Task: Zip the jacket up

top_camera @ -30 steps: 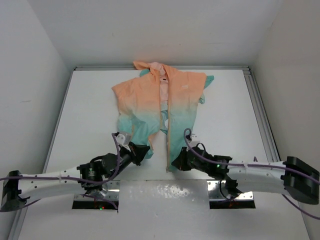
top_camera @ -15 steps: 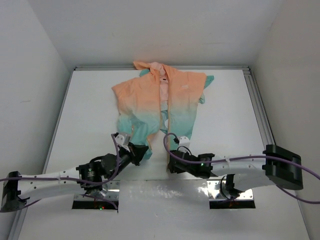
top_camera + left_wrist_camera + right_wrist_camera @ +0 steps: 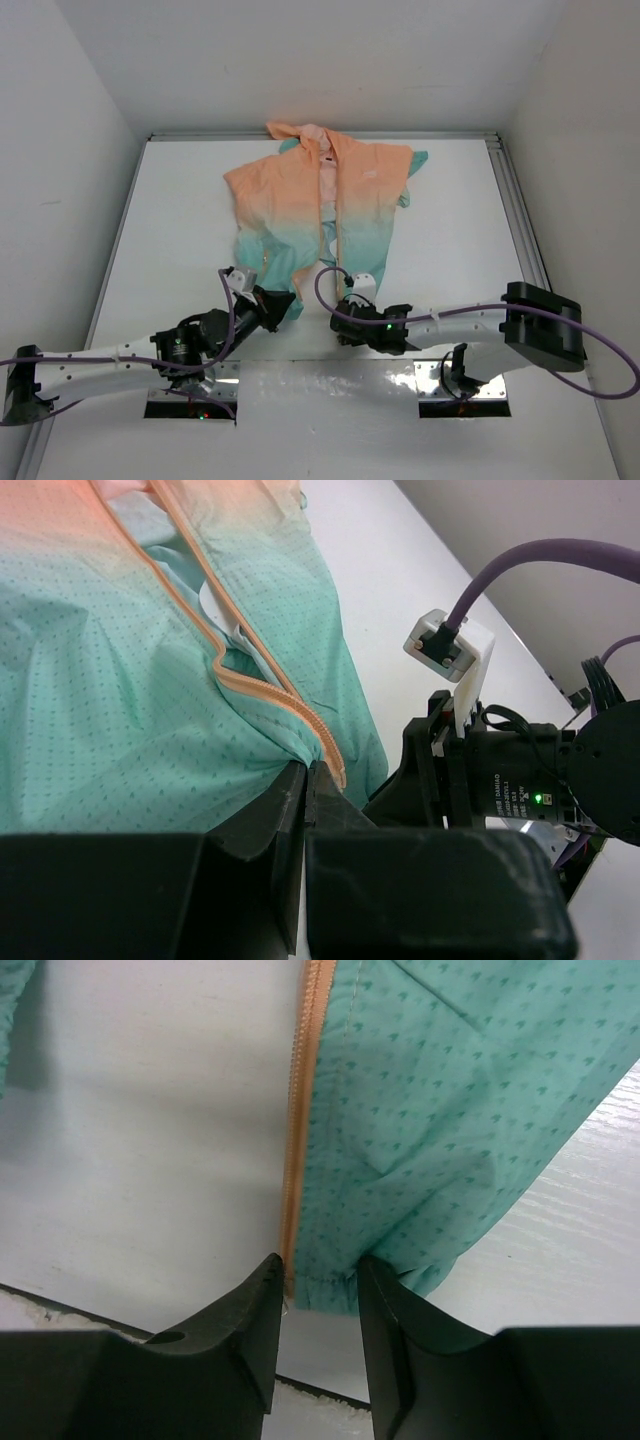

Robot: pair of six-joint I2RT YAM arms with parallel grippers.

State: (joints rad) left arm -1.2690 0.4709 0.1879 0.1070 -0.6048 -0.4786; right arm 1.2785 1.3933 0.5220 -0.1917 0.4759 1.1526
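Note:
The jacket [image 3: 330,200] lies open on the white table, peach-orange at the back and teal toward me, hood at the far edge. My left gripper [image 3: 288,305] is shut on the bottom corner of the left panel. In the left wrist view its jaws [image 3: 312,772] pinch the teal cloth where the orange zipper tape [image 3: 250,670] ends. My right gripper [image 3: 345,318] sits at the bottom of the right panel. In the right wrist view it [image 3: 318,1275] stands open, its fingers [image 3: 255,1305] straddling the hem corner of the teal cloth [image 3: 450,1090] beside the zipper tape [image 3: 300,1110].
The right arm's wrist [image 3: 520,780] shows close beside my left gripper. A metal rail [image 3: 520,220] runs along the table's right side, and white walls close in the table [image 3: 450,230] on three sides. Two shiny base plates [image 3: 455,385] sit at the near edge.
The right gripper let go of the right panel's hem and opened. It has come down closer to the table, and its wrist has turned. The left gripper kept its hold.

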